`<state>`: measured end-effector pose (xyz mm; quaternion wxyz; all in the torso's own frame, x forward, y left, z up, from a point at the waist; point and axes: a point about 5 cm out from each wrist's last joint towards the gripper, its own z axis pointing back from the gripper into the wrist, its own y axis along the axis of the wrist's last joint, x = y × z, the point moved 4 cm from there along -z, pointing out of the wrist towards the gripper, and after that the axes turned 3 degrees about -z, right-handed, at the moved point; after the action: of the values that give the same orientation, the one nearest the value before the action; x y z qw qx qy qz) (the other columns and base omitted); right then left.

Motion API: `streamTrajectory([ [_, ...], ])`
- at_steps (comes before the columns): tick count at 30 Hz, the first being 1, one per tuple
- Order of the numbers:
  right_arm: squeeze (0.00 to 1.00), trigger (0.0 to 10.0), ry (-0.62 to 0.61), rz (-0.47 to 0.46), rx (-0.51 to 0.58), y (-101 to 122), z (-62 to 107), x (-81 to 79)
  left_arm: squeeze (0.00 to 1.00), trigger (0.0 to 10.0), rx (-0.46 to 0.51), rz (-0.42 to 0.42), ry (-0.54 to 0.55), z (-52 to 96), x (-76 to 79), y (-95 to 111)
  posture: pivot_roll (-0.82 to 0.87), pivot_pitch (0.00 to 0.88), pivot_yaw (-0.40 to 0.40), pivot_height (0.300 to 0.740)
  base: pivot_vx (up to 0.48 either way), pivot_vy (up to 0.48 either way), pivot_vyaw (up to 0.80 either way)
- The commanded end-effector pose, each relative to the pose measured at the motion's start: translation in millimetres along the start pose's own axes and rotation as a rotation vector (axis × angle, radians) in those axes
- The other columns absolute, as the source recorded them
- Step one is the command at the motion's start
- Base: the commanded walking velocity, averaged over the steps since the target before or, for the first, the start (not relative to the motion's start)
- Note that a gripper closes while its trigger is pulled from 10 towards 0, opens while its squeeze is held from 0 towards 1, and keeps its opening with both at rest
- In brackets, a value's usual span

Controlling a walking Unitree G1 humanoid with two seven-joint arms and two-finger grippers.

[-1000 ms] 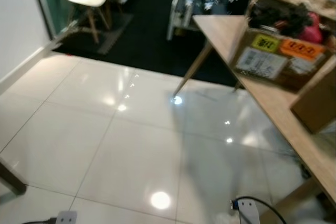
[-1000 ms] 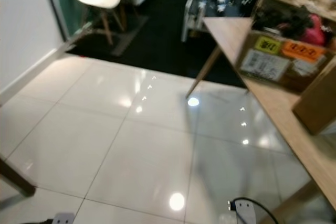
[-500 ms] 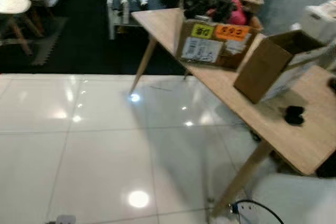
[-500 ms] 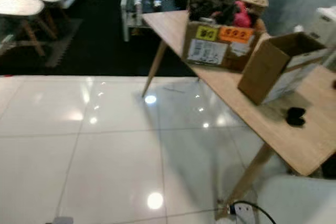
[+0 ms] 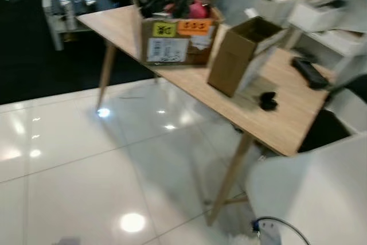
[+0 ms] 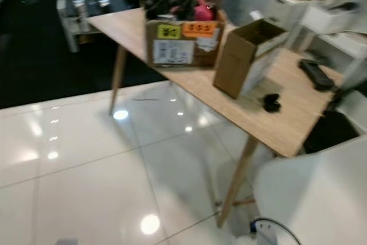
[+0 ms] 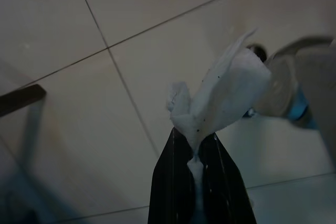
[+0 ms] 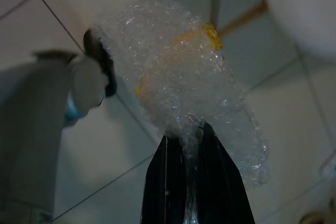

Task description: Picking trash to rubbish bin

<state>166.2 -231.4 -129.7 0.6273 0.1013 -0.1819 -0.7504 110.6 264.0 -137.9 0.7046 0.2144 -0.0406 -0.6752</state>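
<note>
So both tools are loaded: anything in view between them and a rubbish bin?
No bin shows, so the path cannot be judged. The left tool pinches white tissue, the right tool bubble wrap. Ahead stand a wooden table and white chair.

My head views are evenly bright but smeared by motion blur, so the labelled cardboard box (image 5: 175, 41) at upper centre and the wooden table (image 5: 287, 127) have soft edges, while ceiling lights throw round white glare spots on the glossy floor tiles (image 5: 74, 182) at lower left and the table casts a faint grey shadow at lower centre. My wrist views are much dimmer and bluish-grey. There the white tissue (image 7: 220, 98) and the bubble wrap (image 8: 184, 82) catch what light there is against murky floor, a bright spot glows at the right wrist view's top left, and my black fingers (image 7: 173, 192) sit nearly in silhouette.
</note>
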Motion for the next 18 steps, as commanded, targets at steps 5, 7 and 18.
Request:
streamTrajectory([
  [5, 0.00, 10.0, -0.013, -0.009, -0.014, -3.7, 0.3, 4.5, 0.00, 10.0, 0.001, 0.008, -0.019, -0.2, 6.8, 0.7, 0.13, 0.084, -0.065, 0.740, 0.000, 0.000, -0.80],
  [7, 0.00, 10.0, -0.013, -0.009, -0.014, -3.5, 0.3, 4.5, 0.00, 10.0, 0.002, 0.013, -0.019, -0.2, 6.8, 1.0, 0.13, 0.084, -0.065, 0.740, 0.000, 0.000, -0.80],
  [18, 0.00, 10.0, -0.009, -0.002, -0.003, -0.4, 0.1, 2.4, 0.00, 10.0, 0.005, 0.020, -0.030, -0.4, 9.1, 2.4, 0.14, 0.079, -0.065, 0.740, 0.000, 0.000, -0.80],
])
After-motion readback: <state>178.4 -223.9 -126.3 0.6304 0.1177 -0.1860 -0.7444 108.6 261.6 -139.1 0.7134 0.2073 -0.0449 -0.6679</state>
